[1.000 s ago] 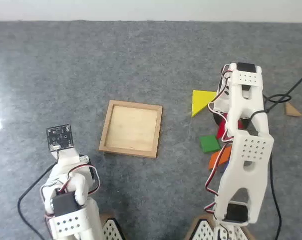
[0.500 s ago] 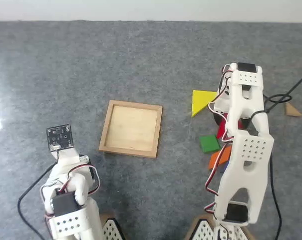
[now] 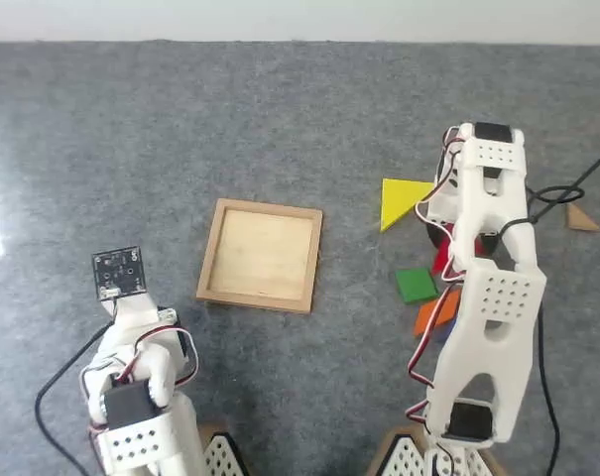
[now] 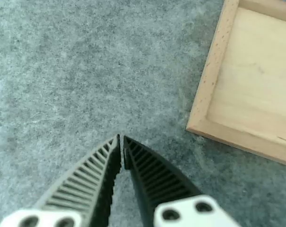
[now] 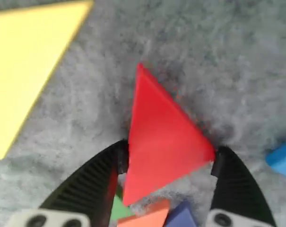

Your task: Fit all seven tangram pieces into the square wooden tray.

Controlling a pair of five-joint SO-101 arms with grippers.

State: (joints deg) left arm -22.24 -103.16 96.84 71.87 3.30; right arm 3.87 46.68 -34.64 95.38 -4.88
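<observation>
One wooden tray (image 3: 256, 299), two pincers: left pincer (image 4: 121, 142), right pincer (image 5: 169, 158). Seven pieces, one per colour: red triangle (image 5: 164, 142) clamped in the right pincer, yellow triangle (image 5: 29, 61) past its tips, green piece (image 5: 118, 210), orange piece (image 5: 145, 218) and dark blue piece (image 5: 180, 215) behind its fingers, light blue piece (image 5: 282, 158) and tan triangle (image 3: 580, 217) off its side.

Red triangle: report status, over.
Right tool clamps red triangle at both edges. Left tool shut, beside wooden tray. Orange piece crowds its corner.
</observation>
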